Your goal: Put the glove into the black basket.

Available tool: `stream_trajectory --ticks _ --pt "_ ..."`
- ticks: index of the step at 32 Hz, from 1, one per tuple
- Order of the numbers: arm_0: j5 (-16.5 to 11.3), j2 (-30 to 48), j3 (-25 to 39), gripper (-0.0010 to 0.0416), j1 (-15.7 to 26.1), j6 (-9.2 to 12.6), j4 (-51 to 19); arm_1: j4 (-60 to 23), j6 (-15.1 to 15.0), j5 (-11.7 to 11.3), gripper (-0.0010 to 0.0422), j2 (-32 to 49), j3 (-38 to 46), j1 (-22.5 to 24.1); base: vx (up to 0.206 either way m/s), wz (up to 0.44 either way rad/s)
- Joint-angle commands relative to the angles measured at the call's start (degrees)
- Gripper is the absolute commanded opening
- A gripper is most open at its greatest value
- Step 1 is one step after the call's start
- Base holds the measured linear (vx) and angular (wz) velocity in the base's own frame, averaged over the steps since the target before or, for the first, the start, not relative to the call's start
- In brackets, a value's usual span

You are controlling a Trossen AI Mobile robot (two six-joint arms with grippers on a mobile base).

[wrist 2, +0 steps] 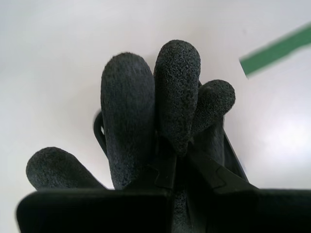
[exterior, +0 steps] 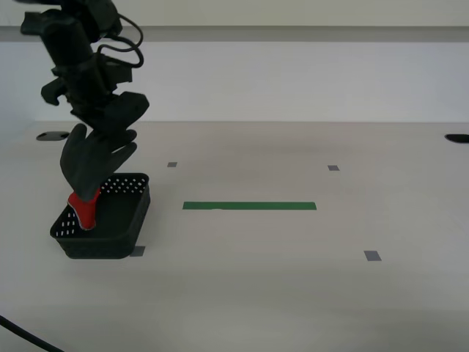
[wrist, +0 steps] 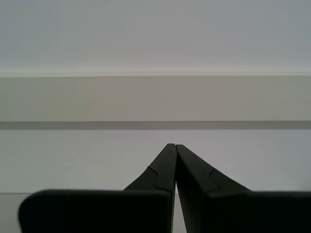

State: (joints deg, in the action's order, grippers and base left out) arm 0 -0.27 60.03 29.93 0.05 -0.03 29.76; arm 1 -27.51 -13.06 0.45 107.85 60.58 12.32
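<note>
One glove (exterior: 91, 158) pinched in second gripper (wrist 2: 176, 145), cuff below jaws dipping into black basket (exterior: 128, 220); fingers may snag rim on release. First gripper (wrist: 175, 150) jaws pressed together, empty.

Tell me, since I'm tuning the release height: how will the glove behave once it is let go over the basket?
Probably floppy: the glove hangs limp from my second gripper, red cuff down inside the black basket. It should crumple rather than bounce or roll. Its textured fingers look grippy, so it may cling briefly to the gripper.
</note>
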Motion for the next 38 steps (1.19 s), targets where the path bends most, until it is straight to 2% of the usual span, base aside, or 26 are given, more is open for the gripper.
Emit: stream_trajectory --ticks 1,2,4,8,12,21,23,24,25,27,30,31,35,37,38 --pt "0.1 0.0 0.1 0.0000 0.0 0.0 0.2 3.8 3.2 0.8 -0.0001 0.4 -4.0 -0.2 0.000 0.000" --pt "0.1 0.0 0.1 0.0001 0.0 0.0 0.2 3.9 3.5 1.1 -0.0001 0.6 -4.2 -0.2 0.000 0.000" --pt "0.1 0.0 0.1 0.0001 0.0 0.0 0.2 6.4 6.5 3.3 -0.0001 1.8 -5.7 -0.3 0.000 0.000" --pt "0.1 0.0 0.1 0.0001 0.0 0.0 0.2 9.2 9.5 3.6 -0.0001 5.8 -5.7 -0.3 0.000 0.000" --pt "0.1 0.0 0.1 0.0001 0.0 0.0 0.1 10.5 9.7 3.6 0.0000 11.1 -5.7 -0.3 0.000 0.000" --pt "0.1 0.0 0.1 0.0001 0.0 0.0 0.2 10.9 10.1 3.6 0.0006 11.8 -5.3 -0.3 0.000 0.000" --pt "0.1 0.0 0.1 0.0001 0.0 0.0 0.2 9.7 10.1 3.6 0.0033 11.8 -5.1 -0.3 0.000 0.000" --pt "0.1 0.0 0.1 0.0001 0.0 0.0 0.2 8.7 10.1 3.5 0.0073 11.8 -5.1 -0.3 0.000 0.000" --pt "0.1 0.0 0.1 0.0001 0.0 0.0 0.2 8.4 10.1 3.4 0.0087 11.7 -5.1 -0.3 0.000 0.000" --pt "0.1 0.0 0.1 0.0001 0.0 0.0 0.2 6.5 10.1 3.4 0.0145 11.4 -5.1 -0.3 0.000 0.000" --pt "0.1 0.0 0.1 0.0001 0.0 0.0 0.2 5.1 10.1 3.4 0.0193 9.1 -5.0 -0.3 0.000 0.000" --pt "0.1 0.0 0.1 0.0001 0.0 0.0 0.2 5.1 10.1 3.4 0.0197 8.4 -5.0 -0.3 0.000 0.000" --pt "0.1 0.0 0.1 0.0001 0.0 0.0 0.2 5.1 10.1 3.4 0.0193 3.2 -5.0 -0.3 0.000 0.000" --pt "0.1 0.0 0.1 0.0000 0.0 0.0 0.2 5.0 11.2 3.2 0.0166 -0.1 -5.0 -0.3 0.000 0.000" --pt "0.1 0.0 0.1 0.0001 0.0 0.0 0.2 4.4 12.1 3.2 0.0138 -1.5 -5.0 -0.3 0.000 0.000"
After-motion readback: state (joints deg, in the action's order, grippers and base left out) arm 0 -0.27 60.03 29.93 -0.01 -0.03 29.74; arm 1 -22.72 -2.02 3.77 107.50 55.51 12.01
